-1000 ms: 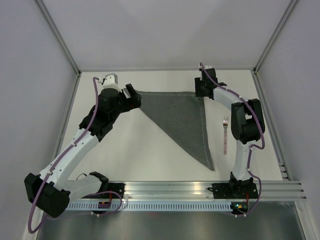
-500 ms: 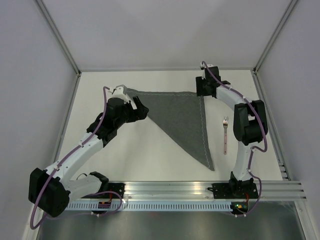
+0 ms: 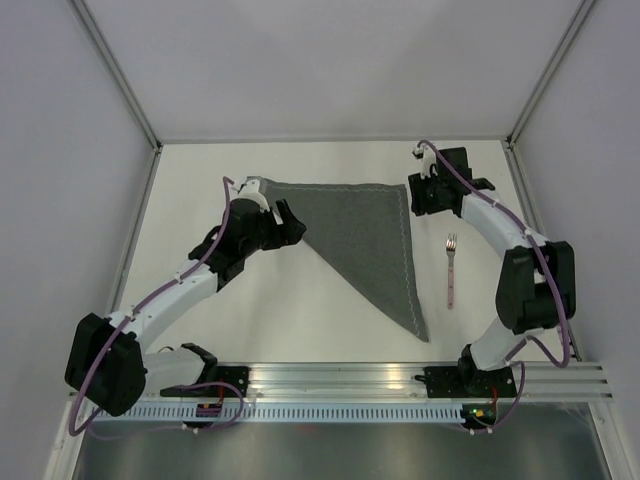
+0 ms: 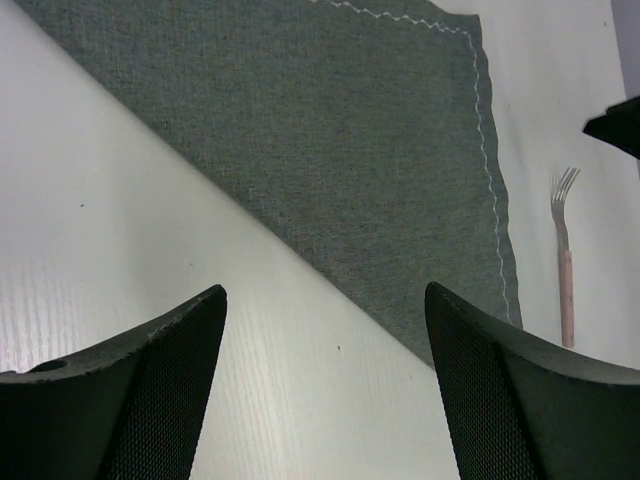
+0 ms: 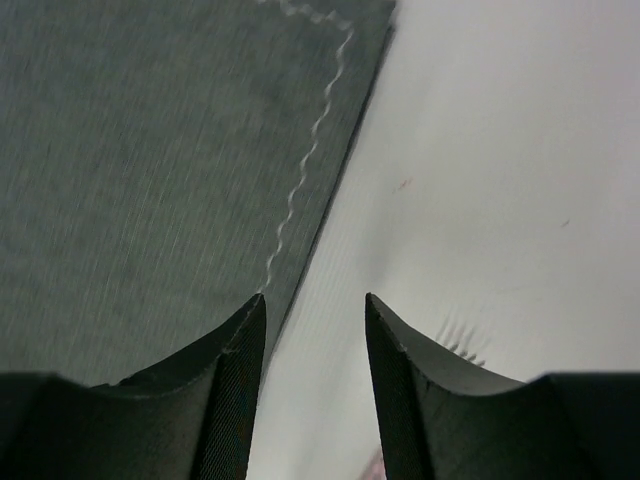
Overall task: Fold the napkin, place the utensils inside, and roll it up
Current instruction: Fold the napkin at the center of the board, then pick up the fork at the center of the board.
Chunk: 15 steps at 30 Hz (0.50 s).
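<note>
The dark grey napkin [image 3: 372, 230] lies flat on the table, folded into a triangle, with its stitched hem along the far and right edges. The fork [image 3: 452, 270], silver tines and pale pink handle, lies to its right, apart from it. My left gripper [image 3: 293, 228] is open and empty over the napkin's diagonal fold, near the far left corner. In the left wrist view [image 4: 326, 292] it looks across the napkin [image 4: 340, 150] to the fork [image 4: 564, 270]. My right gripper [image 3: 422, 204] is open and empty just over the napkin's right hem [image 5: 300, 190], near the far right corner.
White table [image 3: 260, 310] with grey walls on three sides. A metal rail [image 3: 400, 375] runs along the near edge by the arm bases. The blurred fork tines [image 5: 460, 340] show past the right finger in the right wrist view.
My left gripper has come nearer and to the right, from the napkin's far left corner onto the diagonal fold. My right gripper has moved right and nearer. Napkin and fork have not moved.
</note>
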Each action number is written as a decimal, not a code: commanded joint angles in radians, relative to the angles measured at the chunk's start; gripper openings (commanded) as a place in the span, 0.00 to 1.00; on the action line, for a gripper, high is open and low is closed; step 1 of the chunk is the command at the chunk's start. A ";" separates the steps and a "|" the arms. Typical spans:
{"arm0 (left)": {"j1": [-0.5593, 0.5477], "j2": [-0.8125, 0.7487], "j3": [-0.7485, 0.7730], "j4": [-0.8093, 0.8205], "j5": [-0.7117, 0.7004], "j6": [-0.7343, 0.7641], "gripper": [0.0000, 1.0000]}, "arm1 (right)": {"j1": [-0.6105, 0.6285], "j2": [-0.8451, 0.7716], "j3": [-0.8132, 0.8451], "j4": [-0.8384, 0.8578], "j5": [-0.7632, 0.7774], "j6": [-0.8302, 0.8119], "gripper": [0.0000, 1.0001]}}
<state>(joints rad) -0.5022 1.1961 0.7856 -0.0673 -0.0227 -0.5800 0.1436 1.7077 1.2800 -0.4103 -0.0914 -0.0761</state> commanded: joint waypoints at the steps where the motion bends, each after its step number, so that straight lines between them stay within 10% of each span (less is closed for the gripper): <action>1: -0.012 0.037 -0.005 0.061 0.018 -0.049 0.84 | 0.004 -0.149 -0.096 -0.148 -0.122 -0.184 0.50; 15: -0.121 0.247 0.041 0.271 0.112 -0.155 0.71 | -0.018 -0.353 -0.321 -0.294 -0.050 -0.399 0.36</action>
<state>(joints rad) -0.6003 1.4242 0.7979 0.0856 0.0471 -0.6590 0.1448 1.3621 0.9833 -0.7116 -0.2340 -0.4362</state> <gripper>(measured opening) 0.716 0.361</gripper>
